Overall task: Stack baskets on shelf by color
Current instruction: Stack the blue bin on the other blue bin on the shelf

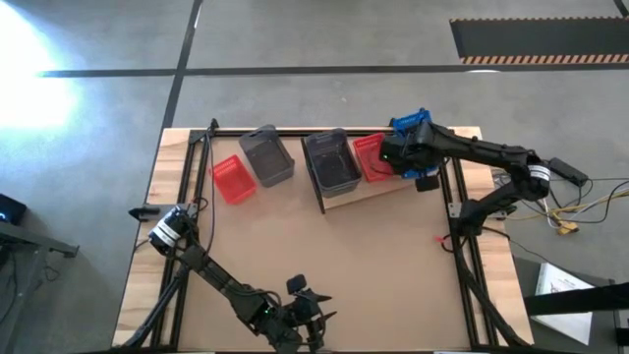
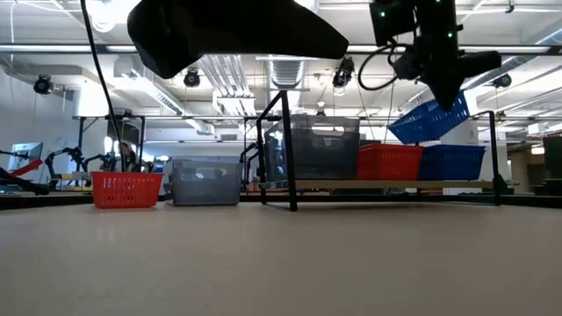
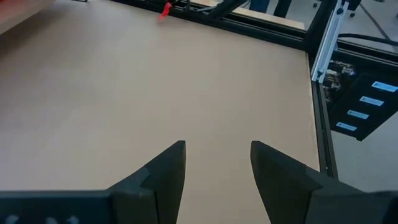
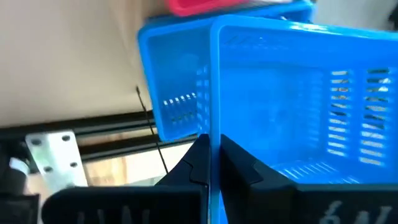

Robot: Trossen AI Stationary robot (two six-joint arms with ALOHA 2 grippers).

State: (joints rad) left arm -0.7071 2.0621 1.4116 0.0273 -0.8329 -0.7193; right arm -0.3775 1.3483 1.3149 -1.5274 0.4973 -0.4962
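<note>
My right gripper (image 2: 442, 86) is shut on a blue mesh basket (image 2: 430, 119) that hangs tilted above the right end of the wooden shelf (image 2: 395, 184). A grey basket (image 2: 320, 147), a red basket (image 2: 389, 161) and another blue basket (image 2: 454, 162) stand on the shelf by their bottoms. That second blue basket also shows below the held one in the right wrist view (image 4: 174, 93). A red basket (image 1: 233, 181) and a grey basket (image 1: 266, 154) stand on the table left of the shelf. My left gripper (image 3: 217, 163) is open and empty near the table's near edge (image 1: 307, 313). My right gripper pinches one wall of the blue basket at its rim (image 4: 213, 127), one finger inside and one outside. The fingers come from above, pointing down. The basket hangs tilted below them, lifted clear, just over the blue basket on the shelf.
The shelf board lies slanted at the table's far right (image 1: 369, 189), on a black wire frame with a leg (image 2: 288, 175) at its left end. Black frame rails (image 1: 457, 211) run along the table's sides. Bare tabletop (image 1: 334, 256) lies between the shelf and my left gripper.
</note>
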